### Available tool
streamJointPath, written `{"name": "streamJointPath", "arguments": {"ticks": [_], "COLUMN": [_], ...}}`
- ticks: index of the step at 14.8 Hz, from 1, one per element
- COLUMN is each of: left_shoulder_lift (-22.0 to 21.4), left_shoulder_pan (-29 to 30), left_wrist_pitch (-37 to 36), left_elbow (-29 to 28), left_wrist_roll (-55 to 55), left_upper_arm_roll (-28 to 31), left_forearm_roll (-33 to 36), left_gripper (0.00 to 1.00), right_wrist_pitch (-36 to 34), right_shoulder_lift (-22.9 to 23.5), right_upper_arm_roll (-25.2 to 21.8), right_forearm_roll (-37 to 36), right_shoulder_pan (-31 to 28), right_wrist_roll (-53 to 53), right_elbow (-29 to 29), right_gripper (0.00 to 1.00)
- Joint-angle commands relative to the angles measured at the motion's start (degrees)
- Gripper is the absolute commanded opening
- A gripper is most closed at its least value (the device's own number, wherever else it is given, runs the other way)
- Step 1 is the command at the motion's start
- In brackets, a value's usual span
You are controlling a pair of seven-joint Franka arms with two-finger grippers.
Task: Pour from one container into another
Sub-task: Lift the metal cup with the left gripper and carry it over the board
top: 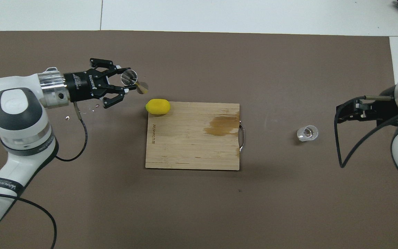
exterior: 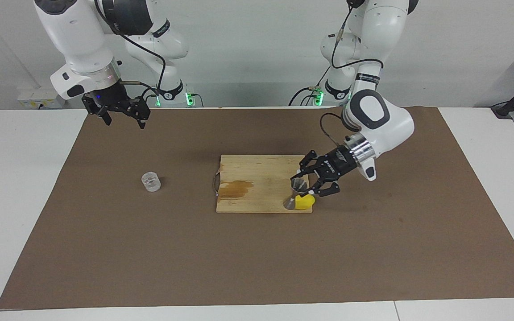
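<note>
While your left gripper (exterior: 305, 187) is clamped on the metal jigger (top: 134, 82) and carries it tilted in the air beside the lemon (top: 158, 106), the clear cup (exterior: 151, 182) stands toward the right arm's end, well apart. The cutting board (exterior: 257, 171) lies between them. Your right gripper (exterior: 121, 117) waits with fingers apart, much closer to the cup.

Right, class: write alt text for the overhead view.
The left gripper holds a tilted metal jigger above the brown mat, beside a lemon on a wooden cutting board. A clear cup stands near the waiting, open right gripper.
</note>
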Motion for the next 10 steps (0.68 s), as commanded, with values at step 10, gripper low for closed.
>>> {"name": "streamJointPath", "arguments": {"ticks": [10], "left_shoulder_lift": [1.4], "left_shoulder_pan": [-22.2], "left_wrist_pitch": [22.7], "left_elbow": [-1.8], "left_wrist_roll": [-0.7], "left_upper_arm_roll": [1.1], "left_forearm_roll": [-8.7], "left_gripper": [0.0], "right_wrist_pitch": [-0.6], "right_shoulder_lift": [-1.1], "right_upper_arm_roll": [0.1], "right_forearm_roll": [1.2], "right_shoulder_pan": [-1.1], "right_wrist_roll": [0.1], "right_elbow": [-1.0], "right_gripper": [1.0]}}
